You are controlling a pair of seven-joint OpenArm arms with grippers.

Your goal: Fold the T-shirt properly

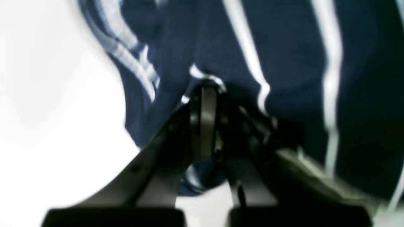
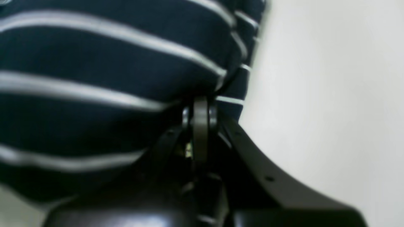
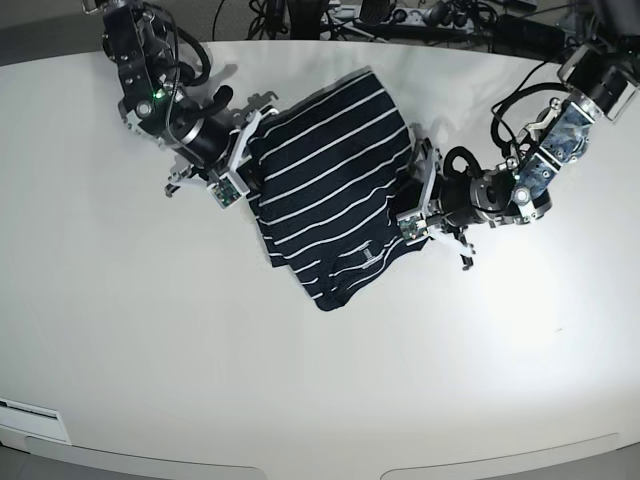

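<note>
The dark navy T-shirt (image 3: 325, 185) with thin white stripes hangs partly folded between my grippers above the middle of the white table, its small white label (image 3: 368, 258) facing up near the lower end. My right gripper (image 3: 247, 140) is at the shirt's left edge. In the right wrist view it (image 2: 200, 105) is shut on a fold of the striped fabric (image 2: 94, 63). My left gripper (image 3: 416, 195) is at the shirt's right edge. In the left wrist view it (image 1: 205, 90) is shut on bunched fabric (image 1: 284, 56). Both wrist views are blurred.
The white table (image 3: 150, 330) stretches wide around the shirt. Black cables and plugs (image 3: 400, 15) lie along the far edge. A loop of cable (image 3: 510, 120) hangs by the left arm. The table's front edge (image 3: 300, 472) runs along the bottom.
</note>
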